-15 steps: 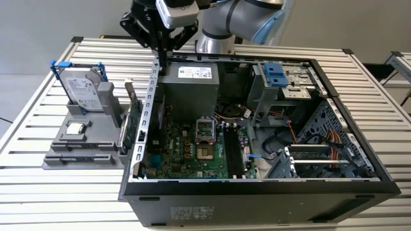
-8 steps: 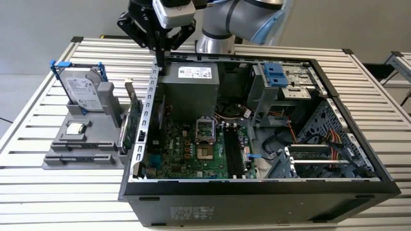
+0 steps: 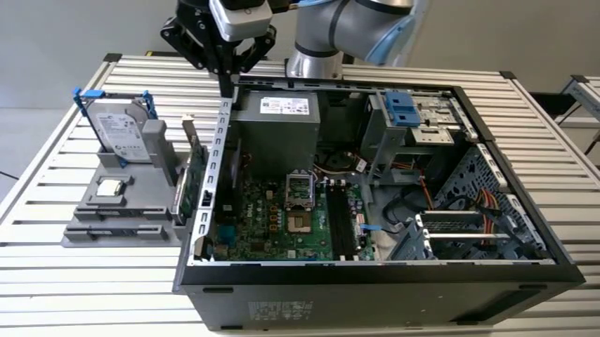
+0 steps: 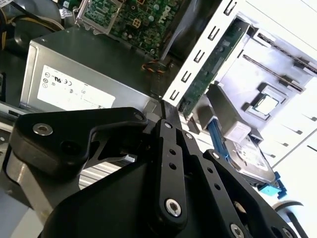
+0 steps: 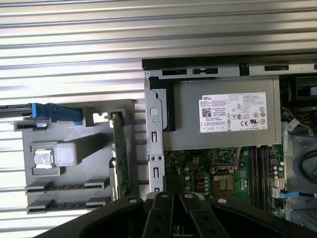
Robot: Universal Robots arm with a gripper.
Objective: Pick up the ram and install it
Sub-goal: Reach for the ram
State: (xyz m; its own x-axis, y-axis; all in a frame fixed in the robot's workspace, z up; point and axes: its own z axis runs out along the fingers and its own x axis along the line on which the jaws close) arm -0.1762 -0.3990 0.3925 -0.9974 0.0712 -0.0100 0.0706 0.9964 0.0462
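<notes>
My gripper [image 3: 227,71] hangs above the back corner of the open computer case [image 3: 525,210], on the exterior view's left. Its black fingers are shut on nothing. In the second wrist view the dark tips of the closed fingers [image 4: 171,144] show, beside the case's metal wall. The dark memory slots [image 3: 342,225] lie on the motherboard beside the processor socket [image 3: 298,189]. In the first wrist view these slots [image 5: 260,173] sit off to one side of the gripper [image 5: 166,196].
A grey parts holder [image 3: 117,232] stands outside the case on the exterior view's left. It carries a hard drive with blue tabs [image 3: 122,133], a green expansion card [image 3: 192,179] and a small chip [image 3: 111,187]. The grey power supply [image 3: 277,126] and drive cages [image 3: 422,119] fill the case's back.
</notes>
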